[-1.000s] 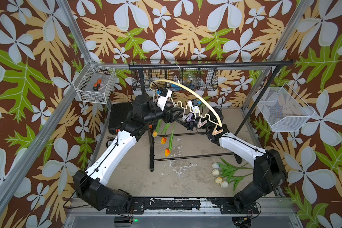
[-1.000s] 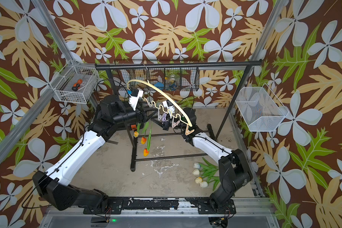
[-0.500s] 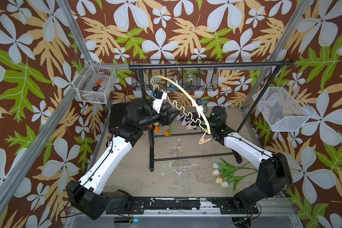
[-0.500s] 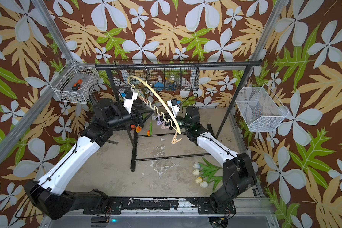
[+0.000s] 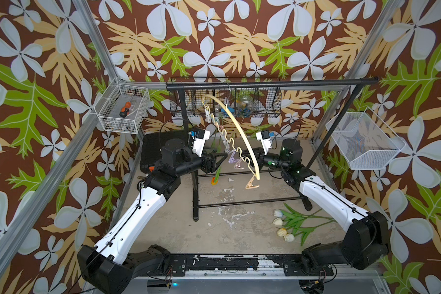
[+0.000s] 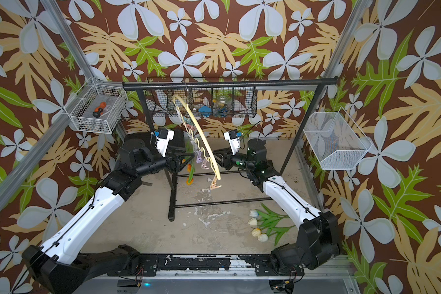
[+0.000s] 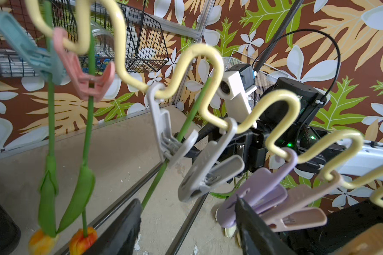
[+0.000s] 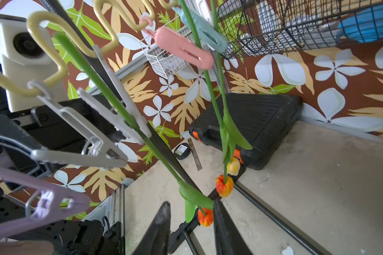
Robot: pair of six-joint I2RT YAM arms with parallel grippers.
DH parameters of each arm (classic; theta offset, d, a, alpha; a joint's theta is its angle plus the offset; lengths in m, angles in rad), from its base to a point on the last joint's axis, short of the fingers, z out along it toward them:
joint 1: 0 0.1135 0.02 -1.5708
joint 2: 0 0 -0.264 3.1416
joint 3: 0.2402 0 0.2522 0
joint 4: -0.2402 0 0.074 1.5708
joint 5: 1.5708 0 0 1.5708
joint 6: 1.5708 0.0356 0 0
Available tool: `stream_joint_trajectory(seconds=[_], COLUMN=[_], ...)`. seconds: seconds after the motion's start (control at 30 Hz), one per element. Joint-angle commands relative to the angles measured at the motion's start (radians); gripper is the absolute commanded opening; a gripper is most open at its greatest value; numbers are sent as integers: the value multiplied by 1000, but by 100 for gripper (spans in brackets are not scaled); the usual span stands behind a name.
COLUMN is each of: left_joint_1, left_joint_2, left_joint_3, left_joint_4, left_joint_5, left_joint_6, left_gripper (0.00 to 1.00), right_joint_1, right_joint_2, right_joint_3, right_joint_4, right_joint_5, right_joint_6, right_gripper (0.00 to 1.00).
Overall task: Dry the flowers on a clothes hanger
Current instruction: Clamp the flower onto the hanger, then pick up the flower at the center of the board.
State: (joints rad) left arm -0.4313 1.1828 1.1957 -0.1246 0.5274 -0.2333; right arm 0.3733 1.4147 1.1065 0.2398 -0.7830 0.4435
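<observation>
Cream clothes hanger [image 5: 239,127] flanked by outstretched level arms; left gripper [image 7: 186,209] jaws wide, right gripper [image 8: 191,205] jaws open near orange tulip [image 8: 205,217].

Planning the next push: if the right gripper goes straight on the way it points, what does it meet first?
Most likely the hanging tulip head and its leaf: in the wrist view they sit right between the open fingers of the right gripper. How far ahead is unclear.
</observation>
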Motion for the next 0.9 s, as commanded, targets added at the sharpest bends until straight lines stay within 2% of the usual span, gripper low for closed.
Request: stream_joint_trajectory(seconds=[0.0, 0.2, 0.33, 0.5, 0.63, 0.87], left_joint_1=[-13, -83, -169, -371, -523, -763], left_joint_2=[-32, -111, -153, -178, -143, 18], left_joint_3=[-31, -127, -209, -308, -369, -375], left_joint_4=[-37, -73, -87, -67, 6, 110], left_joint_5=[-17, -77, -123, -242, -298, -408], left_joint_6=[-25, -70, -104, -135, -156, -128], left_gripper=[69, 67, 65, 64, 63, 61], right_joint_1=[-18, -84, -130, -202, -228, -349], right_joint_2=[-34, -132, -216, -332, -426, -505], right_joint_3=[-26, -153, -240, -341, -408, -459], right_joint_4=[-84, -147, -197, -277, -319, -381], right_joint_5=[71, 136, 188, 282, 357, 413], right_joint_6=[-10, 30, 41, 75, 90, 115], right_gripper=[34, 36, 39, 45, 56, 59])
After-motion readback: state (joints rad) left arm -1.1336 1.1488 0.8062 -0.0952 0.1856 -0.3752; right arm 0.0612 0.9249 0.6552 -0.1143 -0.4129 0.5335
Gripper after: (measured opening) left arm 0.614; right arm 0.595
